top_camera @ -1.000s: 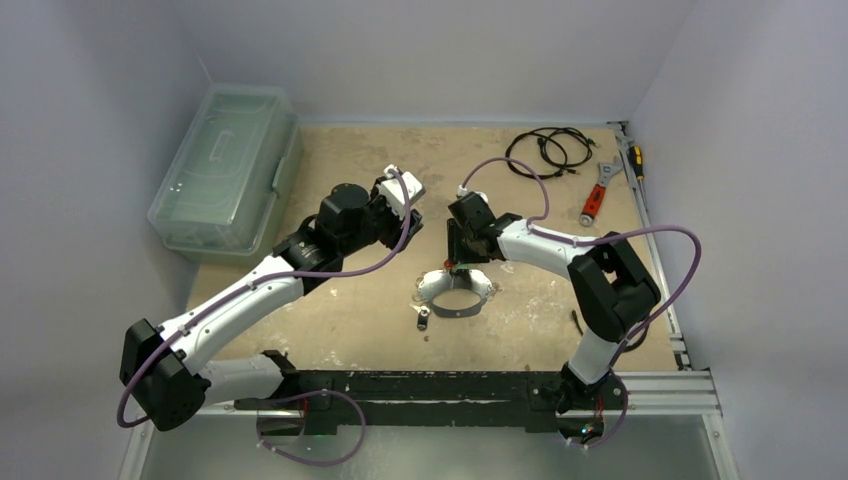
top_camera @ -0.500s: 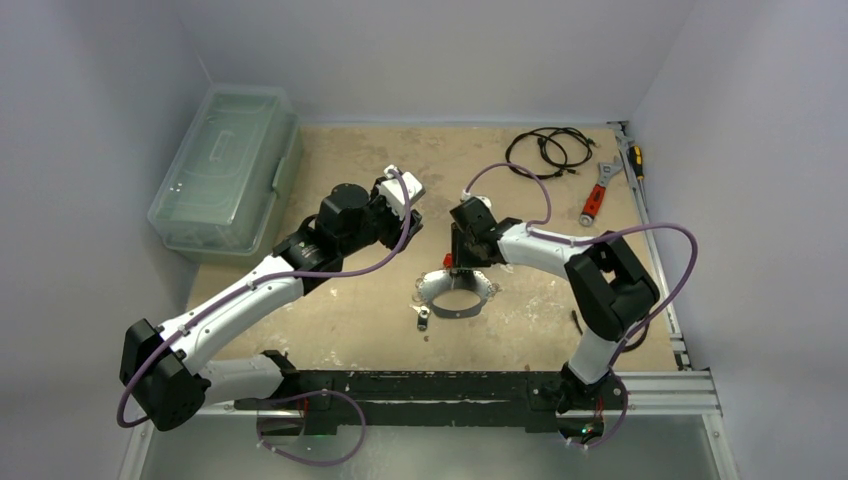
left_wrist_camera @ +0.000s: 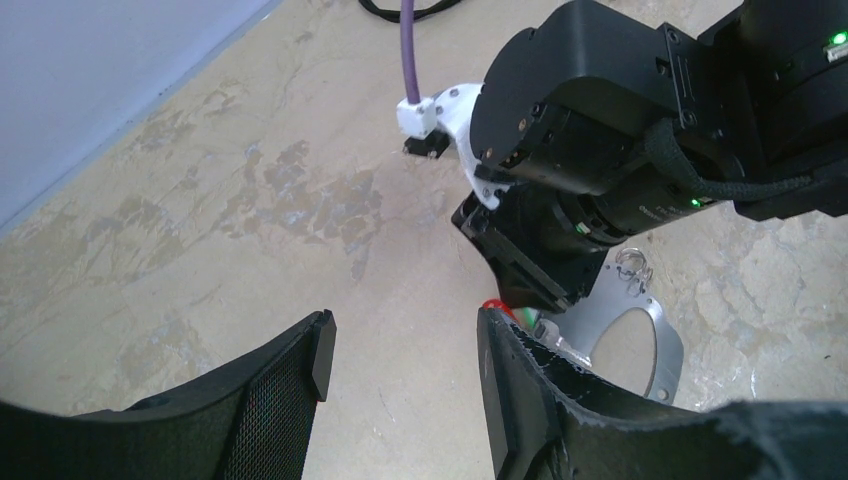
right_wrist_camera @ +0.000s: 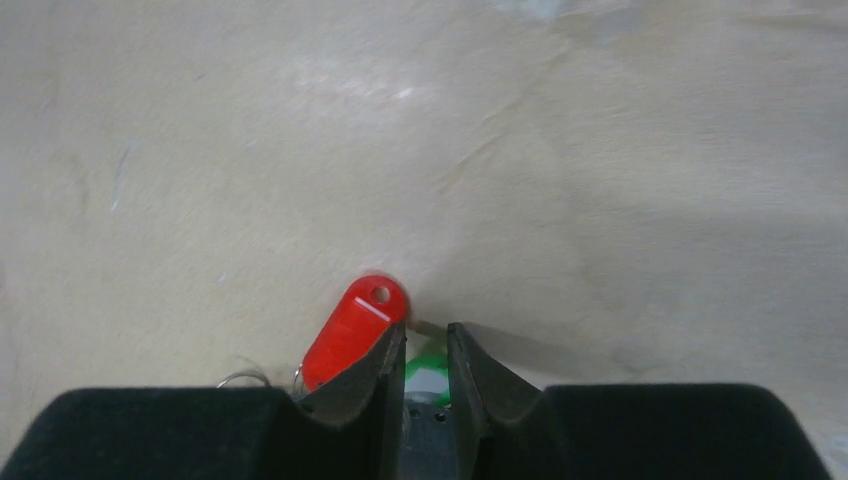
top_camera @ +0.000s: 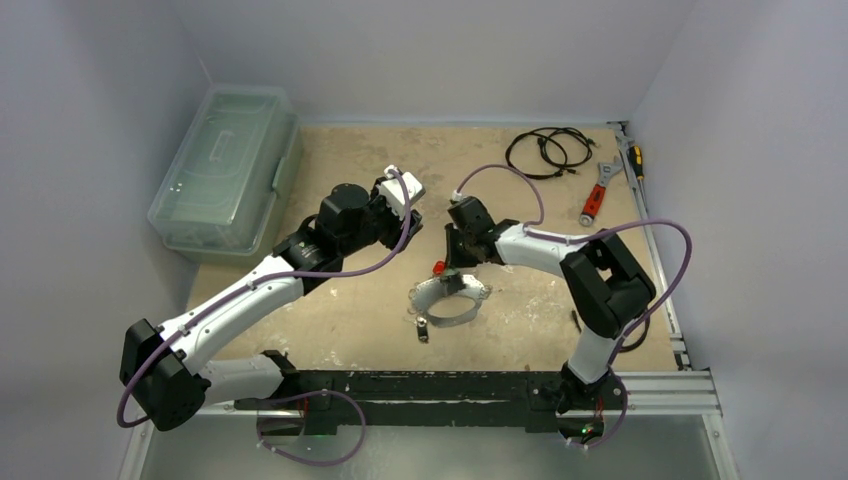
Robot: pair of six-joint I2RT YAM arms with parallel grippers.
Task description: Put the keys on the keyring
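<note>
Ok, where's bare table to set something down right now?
Free: the far strip between the plastic box and the cable coil; also near table between the left arm and the keyring. Crowded: centre, around the right fingers on the green tag, and the wrench corner.

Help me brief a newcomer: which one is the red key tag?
Find the silvery keyring mid-table. At its far rim, beside the right gripper, is the red tag. Its neighbour, the green tag, sits between the fingers.

Left arm (top_camera: 240, 298) and right arm (top_camera: 530, 242): white shells between black joint housings — a purple cable (left_wrist_camera: 408, 45) loops along each. The left gripper (left_wrist_camera: 405, 330) has black fingers (left_wrist_camera: 270, 400) with mesh-textured faces; green lights (left_wrist_camera: 694, 202) dot the right wrist.
</note>
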